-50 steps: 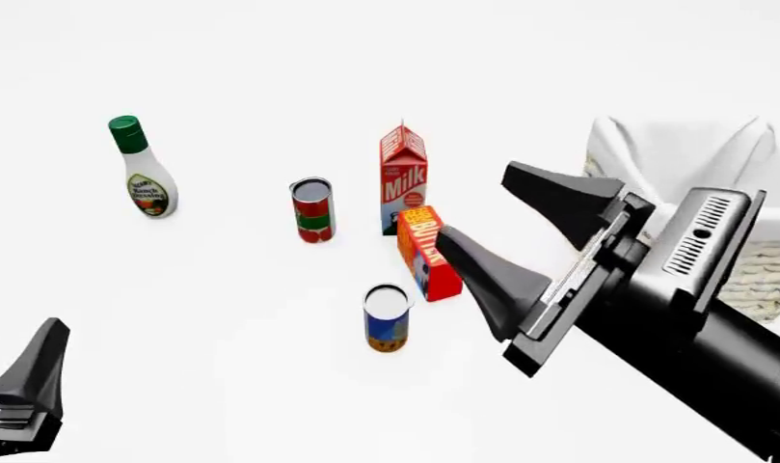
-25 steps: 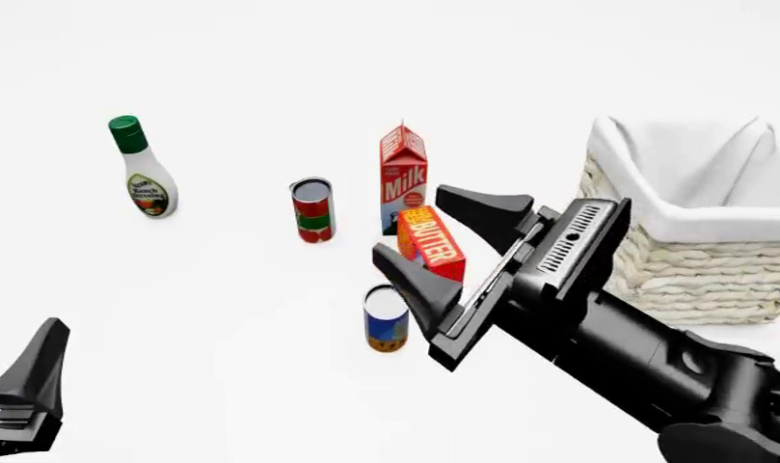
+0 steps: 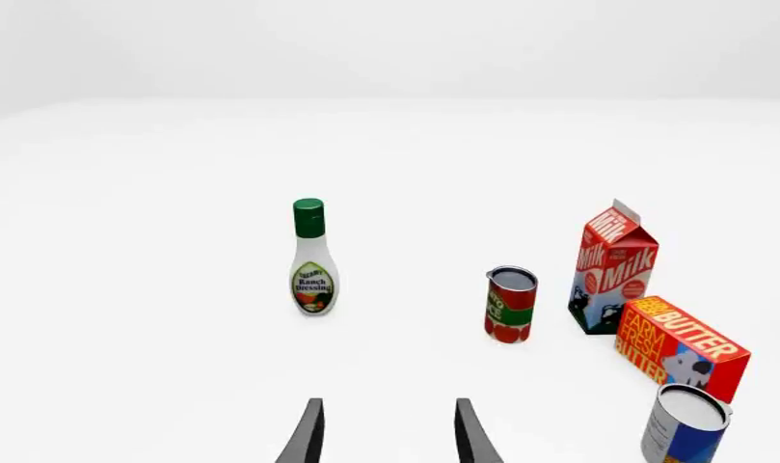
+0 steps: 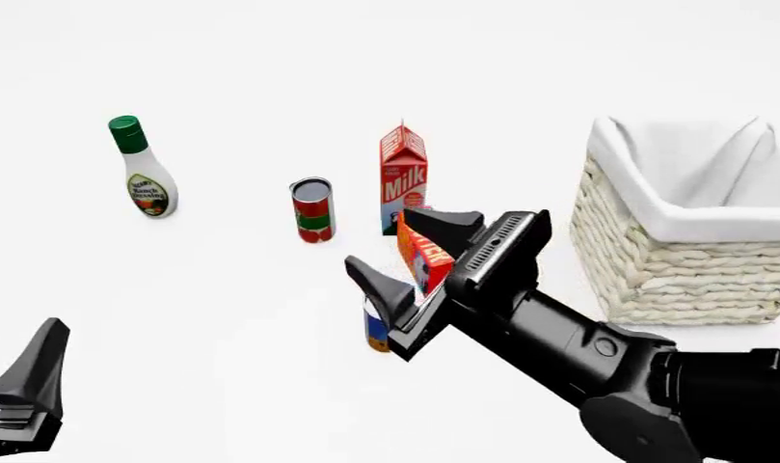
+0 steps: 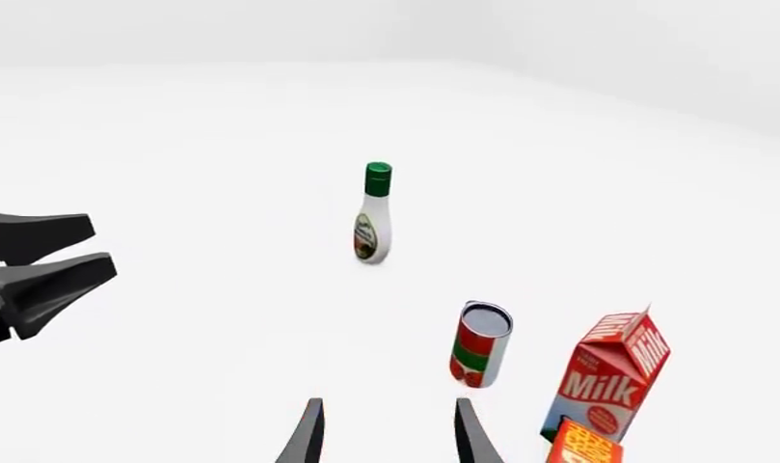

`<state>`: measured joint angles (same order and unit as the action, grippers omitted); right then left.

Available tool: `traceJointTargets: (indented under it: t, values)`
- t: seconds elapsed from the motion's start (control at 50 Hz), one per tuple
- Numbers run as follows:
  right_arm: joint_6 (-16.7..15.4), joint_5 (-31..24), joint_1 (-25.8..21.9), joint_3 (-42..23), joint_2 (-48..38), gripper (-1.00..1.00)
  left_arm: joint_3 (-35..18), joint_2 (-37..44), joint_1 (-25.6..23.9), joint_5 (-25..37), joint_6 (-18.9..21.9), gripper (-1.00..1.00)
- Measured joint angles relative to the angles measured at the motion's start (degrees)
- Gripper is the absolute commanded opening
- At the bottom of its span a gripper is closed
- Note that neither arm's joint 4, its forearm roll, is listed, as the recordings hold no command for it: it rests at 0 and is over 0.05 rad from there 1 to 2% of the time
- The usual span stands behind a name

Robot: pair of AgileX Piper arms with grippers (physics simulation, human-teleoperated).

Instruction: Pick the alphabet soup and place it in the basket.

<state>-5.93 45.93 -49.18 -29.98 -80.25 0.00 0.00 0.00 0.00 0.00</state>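
The alphabet soup (image 4: 375, 328), a small can with a blue label and silver top, stands at the table's middle in the front view. It is mostly hidden behind my right gripper's lower finger. It also shows in the left wrist view (image 3: 683, 426). My right gripper (image 4: 392, 245) is open and empty, just above the can and in front of the butter box (image 4: 424, 253). The cream wicker basket (image 4: 679, 265) with white lining stands at the right. My left gripper (image 4: 45, 340) is open and empty at the front left, far from the can.
A ranch dressing bottle (image 4: 143, 179) stands at the far left. A red-and-green can (image 4: 312, 211) and a milk carton (image 4: 403, 179) stand behind the soup. The butter box leans beside the milk carton. The left gripper shows in the right wrist view (image 5: 42, 270).
My right arm has swung left and down, from in front of the basket to just over the soup can. The basket is now uncovered. The left arm has not moved.
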Motion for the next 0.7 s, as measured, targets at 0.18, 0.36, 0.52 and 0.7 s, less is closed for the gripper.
traceJointTargets:
  t: [0.18, 0.36, 0.52, 0.7]
  values:
    - [0.3, 1.3, 0.8, -0.9, -3.9, 1.00, 0.0, 0.0, 0.0, 0.0, 0.0, 1.00]
    - [0.6, 2.5, 1.6, -1.5, -6.9, 1.00, 0.0, 0.0, 0.0, 0.0, 0.0, 1.00]
    - [0.7, 3.4, 2.3, -2.1, -9.3, 1.00, 0.0, 0.0, 0.0, 0.0, 0.0, 1.00]
    - [1.1, 4.5, 3.1, -2.4, -11.7, 1.00, 0.0, 0.0, 0.0, 0.0, 0.0, 1.00]
